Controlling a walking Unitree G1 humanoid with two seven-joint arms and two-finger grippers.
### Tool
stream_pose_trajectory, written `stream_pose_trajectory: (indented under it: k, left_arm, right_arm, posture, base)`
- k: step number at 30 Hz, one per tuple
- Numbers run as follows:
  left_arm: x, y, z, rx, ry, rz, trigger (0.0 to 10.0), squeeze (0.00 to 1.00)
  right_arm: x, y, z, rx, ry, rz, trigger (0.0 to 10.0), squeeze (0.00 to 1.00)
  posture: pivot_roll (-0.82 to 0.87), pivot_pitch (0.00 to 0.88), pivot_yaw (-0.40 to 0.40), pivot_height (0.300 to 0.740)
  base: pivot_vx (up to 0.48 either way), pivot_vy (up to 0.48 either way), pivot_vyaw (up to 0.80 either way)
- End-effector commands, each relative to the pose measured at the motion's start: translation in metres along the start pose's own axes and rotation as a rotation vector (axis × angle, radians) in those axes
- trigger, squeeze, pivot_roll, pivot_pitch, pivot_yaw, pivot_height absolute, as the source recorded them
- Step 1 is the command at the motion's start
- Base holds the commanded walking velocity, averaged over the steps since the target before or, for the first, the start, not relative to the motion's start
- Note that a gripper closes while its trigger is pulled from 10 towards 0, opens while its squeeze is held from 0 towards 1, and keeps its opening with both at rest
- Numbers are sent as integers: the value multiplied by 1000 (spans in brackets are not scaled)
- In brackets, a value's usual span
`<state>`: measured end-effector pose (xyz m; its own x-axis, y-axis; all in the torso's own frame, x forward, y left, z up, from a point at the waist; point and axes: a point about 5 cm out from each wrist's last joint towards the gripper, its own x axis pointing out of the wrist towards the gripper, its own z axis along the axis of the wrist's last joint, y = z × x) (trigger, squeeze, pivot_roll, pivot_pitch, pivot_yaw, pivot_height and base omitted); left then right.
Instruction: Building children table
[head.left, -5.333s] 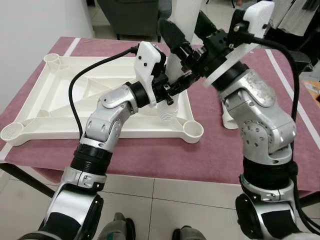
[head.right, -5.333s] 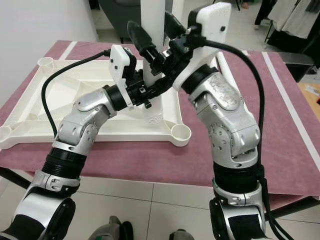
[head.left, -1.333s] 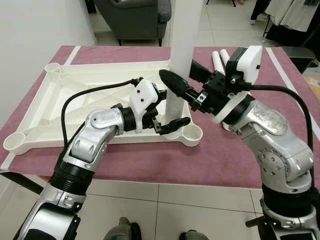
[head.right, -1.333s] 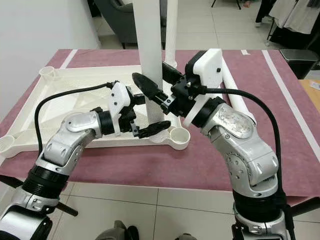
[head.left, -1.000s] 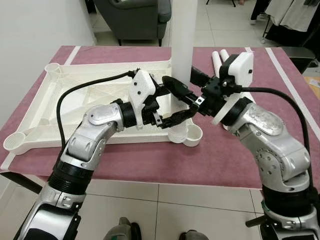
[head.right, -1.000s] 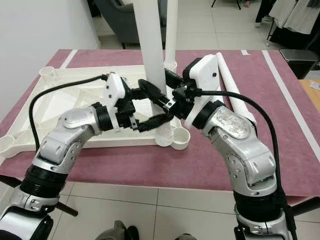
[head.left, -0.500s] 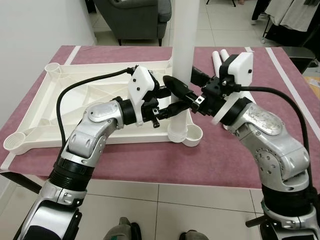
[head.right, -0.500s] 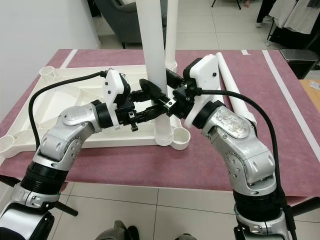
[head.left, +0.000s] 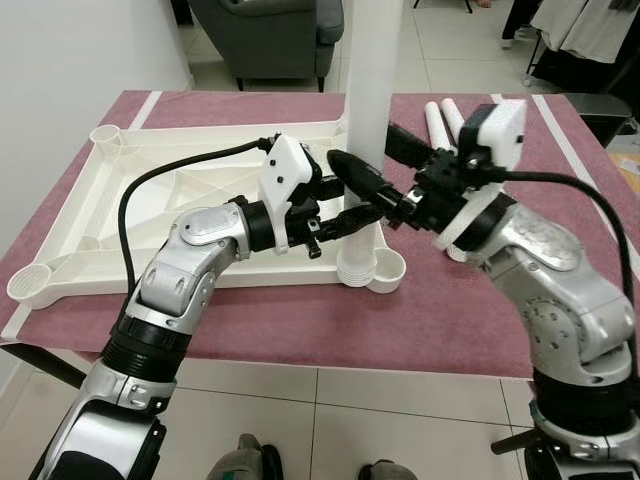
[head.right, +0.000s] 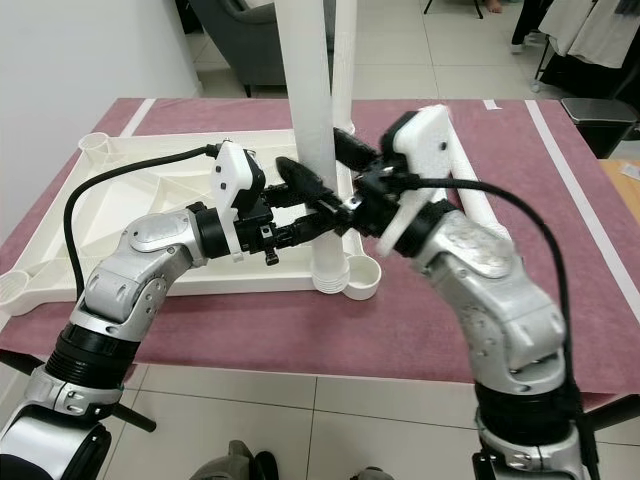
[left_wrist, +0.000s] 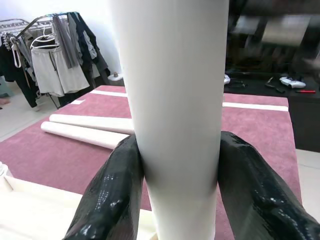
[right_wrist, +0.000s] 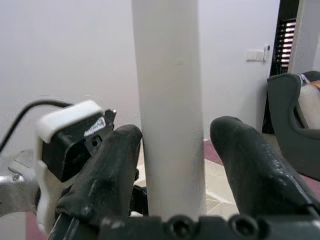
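White leg (head.left: 366, 100) upright beside corner socket (head.left: 387, 268), left end effector (left_wrist: 175, 185) clamped on it, right end effector (right_wrist: 172, 150) straddling it, one finger apart

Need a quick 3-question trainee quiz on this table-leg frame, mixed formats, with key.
1. True or false: the upright leg's threaded end sits inside the near corner socket.
2. How many spare legs lie on the cloth? A one, B two, C four.
3. Which has both fingers pressed on the upright leg: left gripper or right gripper?

Key: 1 false, it stands beside the socket. 2 B. 3 left; one right finger stands off.
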<state>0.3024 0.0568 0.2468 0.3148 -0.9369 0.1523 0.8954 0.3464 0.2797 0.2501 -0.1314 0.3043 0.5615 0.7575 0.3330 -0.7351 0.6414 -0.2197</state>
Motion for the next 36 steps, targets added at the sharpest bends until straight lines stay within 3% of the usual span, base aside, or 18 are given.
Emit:
stream_pose_trajectory:
  k: [1,2,4,6,7,8,10,13,16,19,20,25,26,36]
  left_arm:
    - [-4,7,1,1,7,68,0,0]
    - [-7,10,1,2,10,85,0,0]
    - [-7,10,1,2,10,85,0,0]
    - [-12,19,4,4,2,119,0,0]
    - [-14,22,8,1,-14,129,0,0]
    - [-14,22,8,1,-14,129,0,0]
    - [-14,26,17,-4,-48,130,0,0]
    - [-13,26,21,-4,-58,124,0,0]
    - [-8,22,25,5,-67,88,0,0]
    - [-7,20,26,6,-71,79,0,0]
    - [-6,19,27,5,-75,70,0,0]
    - [-3,16,28,3,-78,56,0,0]
    - [-1,14,28,0,-80,49,0,0]
    - [3,11,30,-10,-90,34,0,0]
  right_arm:
    - [-6,1,6,26,-20,22,10000,0]
    - [-16,-5,11,52,-31,27,10000,0]
    - [-16,-5,11,52,-31,27,10000,0]
    - [-36,-14,12,59,6,25,10000,0]
    - [-43,-15,3,19,88,12,10000,0]
    - [-43,-15,3,19,88,12,10000,0]
    - [-49,-13,-21,-32,226,-7,10000,0]
    - [-51,-12,-34,-52,284,-20,10000,0]
    - [-42,0,-62,-43,327,-30,10000,0]
    - [-36,2,-68,-49,326,-45,10000,0]
    - [-30,4,-72,-54,321,-62,10000,1000]
    - [-19,5,-73,-72,288,-101,10000,1000]
    - [-14,4,-71,-72,261,-125,10000,0]
    - [-7,4,-74,-68,238,-159,10000,0]
  posture:
    - [-94,76,104,740]
    - [-94,76,104,740]
    - [-94,76,104,740]
    - [-96,77,104,740]
    - [-98,76,107,740]
    - [-98,76,107,740]
    - [-99,75,108,740]
    - [-98,73,110,740]
    - [-91,69,115,740]
    - [-88,68,117,740]
    - [-85,66,119,740]
    - [-84,67,119,740]
    - [-88,66,117,740]
    - [-90,67,117,740]
  base:
    - [0,0,0]
    - [0,0,0]
    - [0,0,0]
    - [0,0,0]
    - [0,0,0]
    - [0,0,0]
    - [0,0,0]
    - [0,0,0]
    - [0,0,0]
    - [0,0,0]
    - [0,0,0]
    - [0,0,0]
    - [0,0,0]
    - [0,0,0]
